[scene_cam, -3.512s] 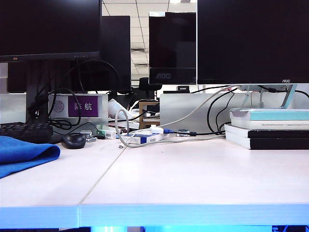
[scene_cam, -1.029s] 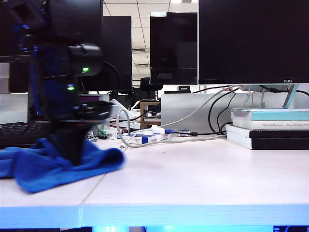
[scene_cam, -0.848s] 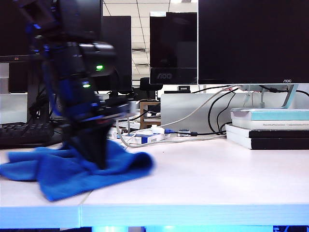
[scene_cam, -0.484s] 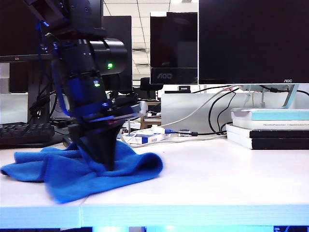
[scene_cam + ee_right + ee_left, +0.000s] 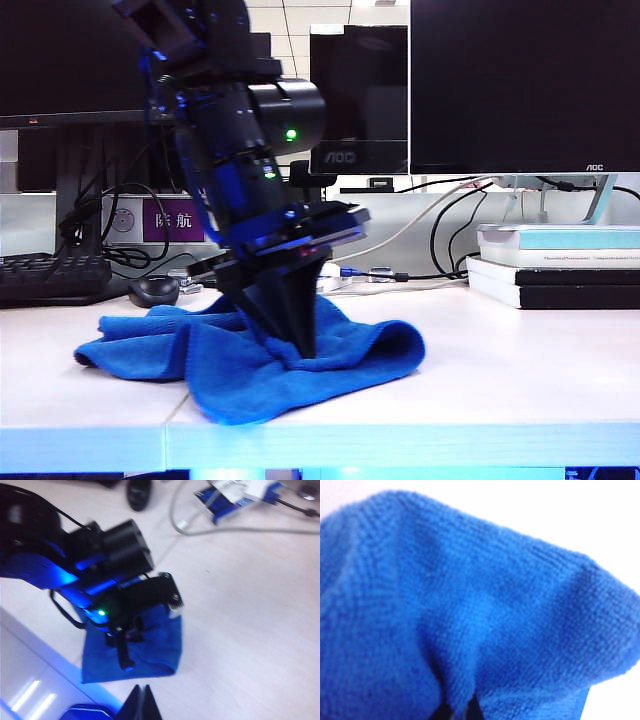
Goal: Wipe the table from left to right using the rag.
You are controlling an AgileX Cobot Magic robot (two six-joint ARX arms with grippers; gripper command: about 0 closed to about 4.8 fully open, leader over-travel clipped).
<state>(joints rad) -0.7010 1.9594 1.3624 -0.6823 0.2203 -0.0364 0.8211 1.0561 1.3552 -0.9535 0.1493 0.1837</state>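
The bright blue rag [image 5: 340, 365] lies bunched on the white table [image 5: 500, 380], straddling the dark seam near the front edge. My left gripper [image 5: 297, 348] points down into its middle, shut on a raised fold. In the left wrist view the rag [image 5: 485, 605] fills the picture, and a fold is pinched at the left gripper [image 5: 461, 711]. The right wrist view looks down on the left arm and the rag [image 5: 157, 652]. My right gripper [image 5: 141, 700] hovers above the table's front edge with its tips together and nothing in them. It does not show in the exterior view.
A black keyboard [image 5: 50, 275] and mouse [image 5: 153, 291] sit at the back left. Cables [image 5: 400, 275] and a blue and white box [image 5: 225, 502] lie behind the rag. A stack of books [image 5: 555, 265] stands at the right under the monitors [image 5: 520, 85].
The left arm has come in and dragged the rag rightward from the far left, over the seam, to the table's left-centre. The rag has bunched up as it slid.
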